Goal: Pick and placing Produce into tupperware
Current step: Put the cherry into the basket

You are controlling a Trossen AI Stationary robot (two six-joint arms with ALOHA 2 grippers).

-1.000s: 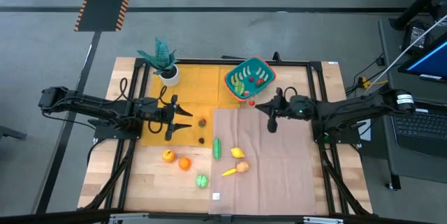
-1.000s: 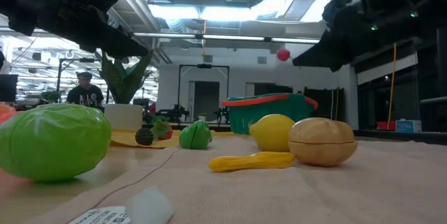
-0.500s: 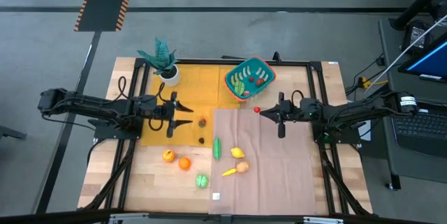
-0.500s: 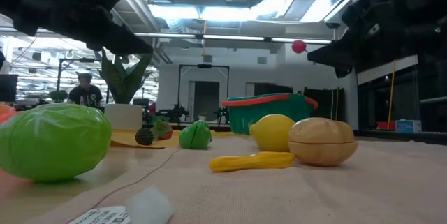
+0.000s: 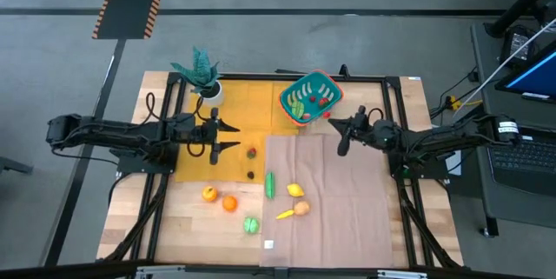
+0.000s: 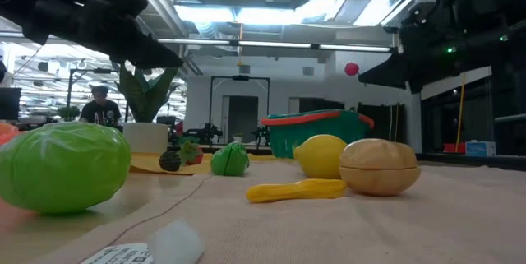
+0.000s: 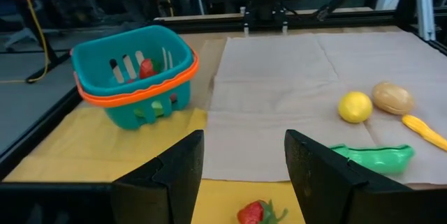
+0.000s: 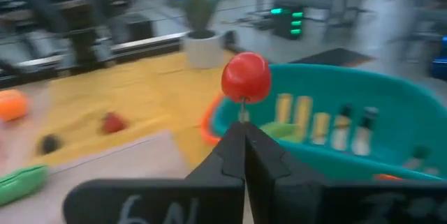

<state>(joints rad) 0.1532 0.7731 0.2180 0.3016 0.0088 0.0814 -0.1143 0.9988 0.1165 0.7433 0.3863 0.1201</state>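
The right gripper (image 5: 331,119), carrying a red cherry (image 8: 246,76) clenched by its stem, had swung back from the brown cloth to the teal tupperware's (image 5: 309,98) four-o'clock rim, ready for release. At nine o'clock, the left gripper (image 5: 228,136) hovered with jaws parted, empty, over the yellow mat's strawberry (image 7: 255,212).

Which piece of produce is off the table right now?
The small red ball-shaped fruit on a thin stem, pinched by its stem in the right claw, shut, beside the tupperware. Every other piece lies on the table or inside that container.
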